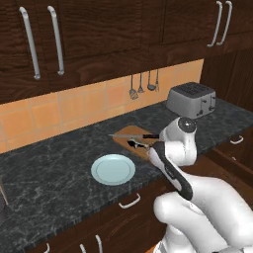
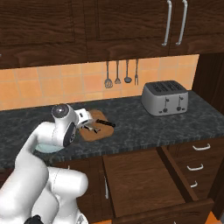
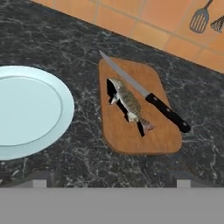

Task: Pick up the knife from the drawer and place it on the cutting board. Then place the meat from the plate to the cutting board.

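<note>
Hand view has the knife (image 3: 144, 94) and the meat (image 3: 129, 105) both lying on the cutting board (image 3: 124, 135), plate (image 3: 30, 111) bare. Looks basically done, maybe just back off. Can't tell how wide the gripper is.

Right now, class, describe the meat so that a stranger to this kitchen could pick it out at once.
Find the dark speckled counter under the orange tiles, then the wooden cutting board right of the pale blue plate. The meat is the small fish-shaped piece lying beside the black-handled knife.
</note>
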Tool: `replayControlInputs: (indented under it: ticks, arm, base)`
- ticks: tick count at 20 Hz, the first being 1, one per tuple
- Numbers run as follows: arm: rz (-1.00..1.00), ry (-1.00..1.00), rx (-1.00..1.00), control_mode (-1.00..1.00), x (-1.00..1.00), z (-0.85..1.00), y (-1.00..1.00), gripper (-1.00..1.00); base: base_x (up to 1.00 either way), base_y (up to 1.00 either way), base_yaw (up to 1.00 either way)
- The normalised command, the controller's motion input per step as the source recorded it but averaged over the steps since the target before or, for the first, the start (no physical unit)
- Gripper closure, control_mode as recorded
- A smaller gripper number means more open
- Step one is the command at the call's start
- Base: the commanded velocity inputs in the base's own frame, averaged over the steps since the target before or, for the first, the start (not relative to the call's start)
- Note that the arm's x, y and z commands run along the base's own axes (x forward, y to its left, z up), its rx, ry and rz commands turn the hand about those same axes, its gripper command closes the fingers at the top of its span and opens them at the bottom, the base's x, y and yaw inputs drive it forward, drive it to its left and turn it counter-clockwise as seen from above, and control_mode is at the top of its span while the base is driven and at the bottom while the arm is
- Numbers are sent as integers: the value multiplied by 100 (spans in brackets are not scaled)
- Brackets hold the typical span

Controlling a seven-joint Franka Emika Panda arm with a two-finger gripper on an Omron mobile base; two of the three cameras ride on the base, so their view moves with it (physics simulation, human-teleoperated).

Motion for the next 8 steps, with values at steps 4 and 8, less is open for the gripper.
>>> replayControlInputs:
  ticks: [4,8]
  arm:
    - [-2,-2,0,-100,-87,38,-13,-100]
    - [0,-5,2,-100,-98,21,-26,-100]
  base:
    - [0,0,0]
    - [0,0,0]
